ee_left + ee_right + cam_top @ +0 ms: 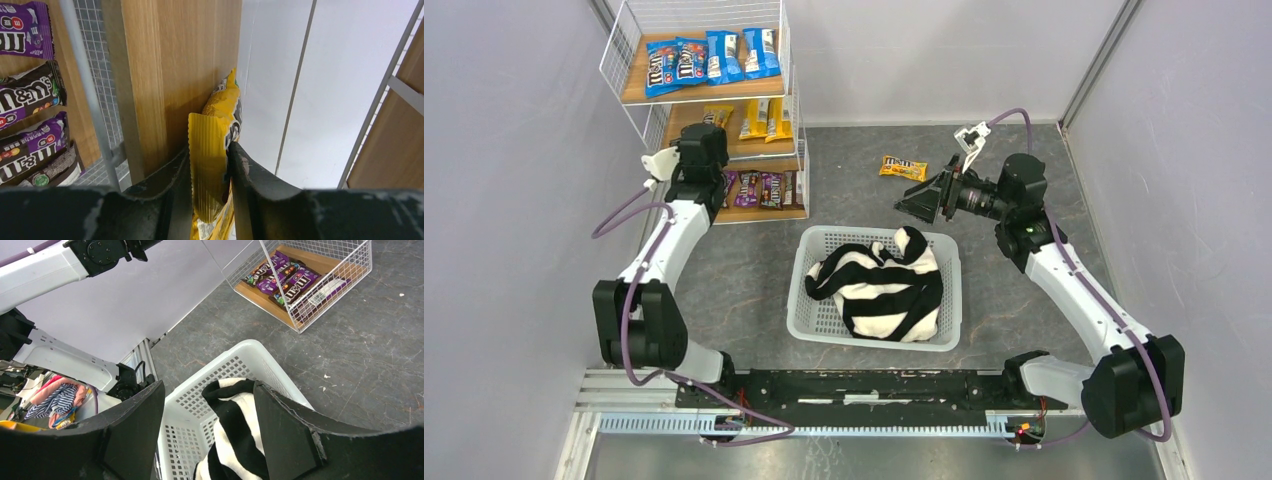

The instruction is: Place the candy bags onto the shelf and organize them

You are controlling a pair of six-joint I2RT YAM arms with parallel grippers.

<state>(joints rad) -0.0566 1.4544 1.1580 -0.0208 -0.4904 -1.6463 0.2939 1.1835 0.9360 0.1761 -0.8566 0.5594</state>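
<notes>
From above, the left arm's black wrist (699,150) sits right over the left gripper (210,152), so its fingers are lost from that view. On the left wrist camera, the yellow glossy candy packet (205,135) pinched there runs off the bottom edge, and one black finger (250,175) covers most of its print. The dark purple-brown candy packets (25,95) are sliced by the left edge. Over in the white plastic lattice basket (819,325), the black-and-white striped cloth (884,290) blankets most of the floor; whatever lies under it can't be told. The white wire-and-wood three-tier shelf (632,82) loses its top to the frame edge, and the arm covers the left half of its lowest tier.
</notes>
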